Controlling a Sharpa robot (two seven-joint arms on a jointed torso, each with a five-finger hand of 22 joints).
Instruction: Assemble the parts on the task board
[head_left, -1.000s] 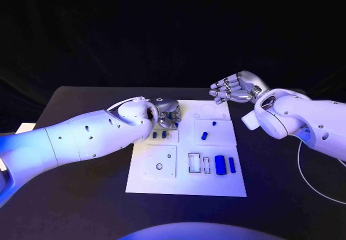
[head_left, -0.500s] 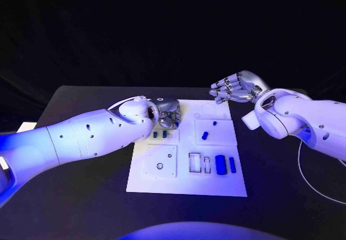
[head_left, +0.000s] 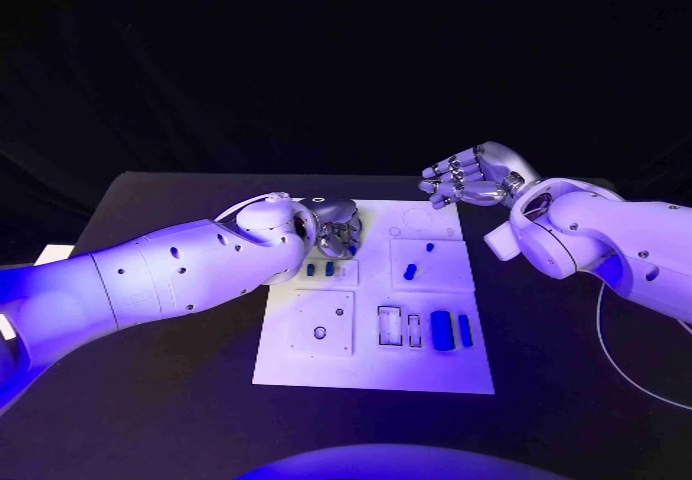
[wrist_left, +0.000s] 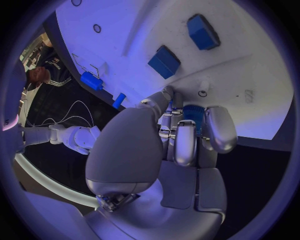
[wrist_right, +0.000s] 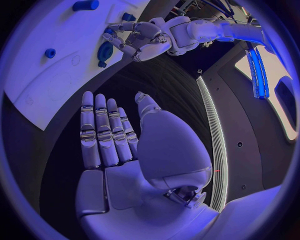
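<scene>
The white task board (head_left: 372, 372) lies in the middle of the black table. My left hand (head_left: 335, 226) hovers over its far left corner, fingers curled around a blue part (wrist_left: 193, 115); the right wrist view also shows that left hand (wrist_right: 142, 39) with the blue part (wrist_right: 105, 51) in its fingers. Beside the left hand, two small blue parts (head_left: 320, 268) lie on the board (wrist_left: 250, 65). A short blue part (head_left: 410, 270) sits mid-board, and two long blue parts (head_left: 449, 330) lie at the near right. My right hand (head_left: 469, 176) is raised past the board's far right corner, fingers side by side, holding nothing (wrist_right: 111, 137).
Empty slots (head_left: 398, 326) and a square plate with small holes (head_left: 319, 323) mark the near half of the board. A white cable (head_left: 613, 345) runs along the table at the right. Black tabletop surrounds the board on all sides.
</scene>
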